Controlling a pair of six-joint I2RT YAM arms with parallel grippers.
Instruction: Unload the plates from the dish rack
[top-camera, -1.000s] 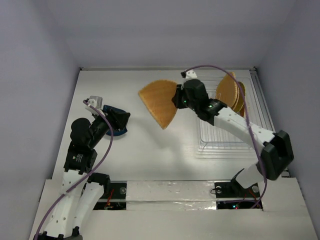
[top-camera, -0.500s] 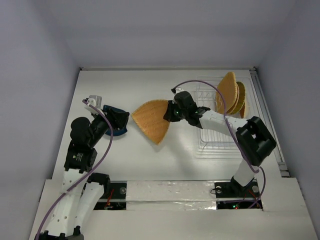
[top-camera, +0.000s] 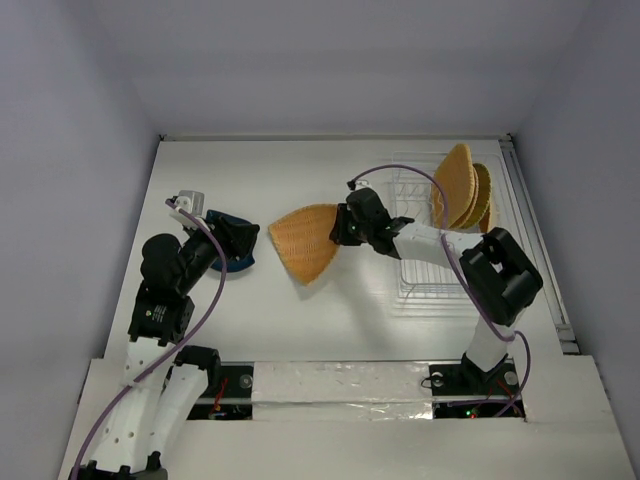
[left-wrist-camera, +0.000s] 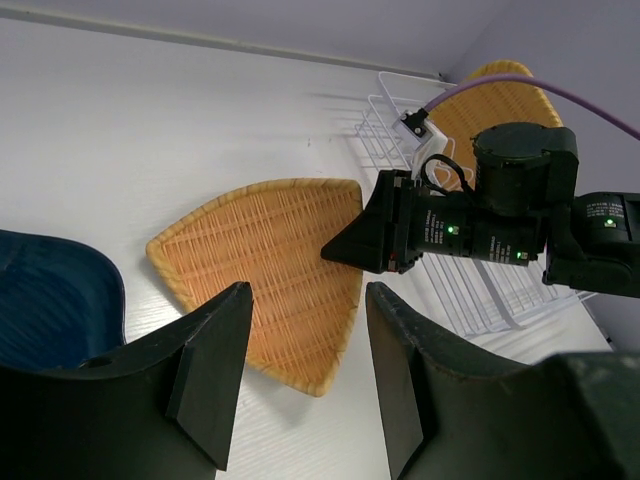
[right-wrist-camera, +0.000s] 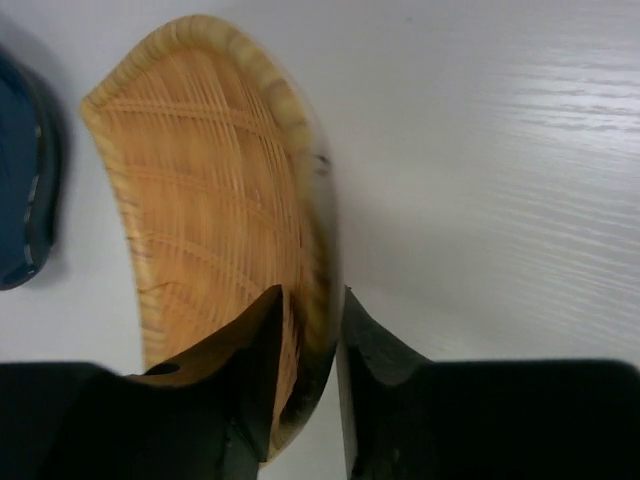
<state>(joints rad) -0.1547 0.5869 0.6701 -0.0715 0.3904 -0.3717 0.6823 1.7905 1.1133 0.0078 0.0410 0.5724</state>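
Top external view: rounded-triangle woven plate (top-camera: 305, 243) lying mid-frame on the white table (top-camera: 300, 170), left of the clear dish rack (top-camera: 430, 275). Right gripper (top-camera: 343, 228) around its rim; gripping or loose, cannot tell. Left gripper (left-wrist-camera: 306, 300) spread wide, empty, beside the blue dish (left-wrist-camera: 50, 300) at left.

Left claw (left-wrist-camera: 308, 385), jaws apart, above a woven triangular plate (left-wrist-camera: 260, 250), right claw (left-wrist-camera: 345, 252) at its rim

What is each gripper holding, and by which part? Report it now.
Right gripper pinches the woven plate by its rim; left gripper holds nothing.
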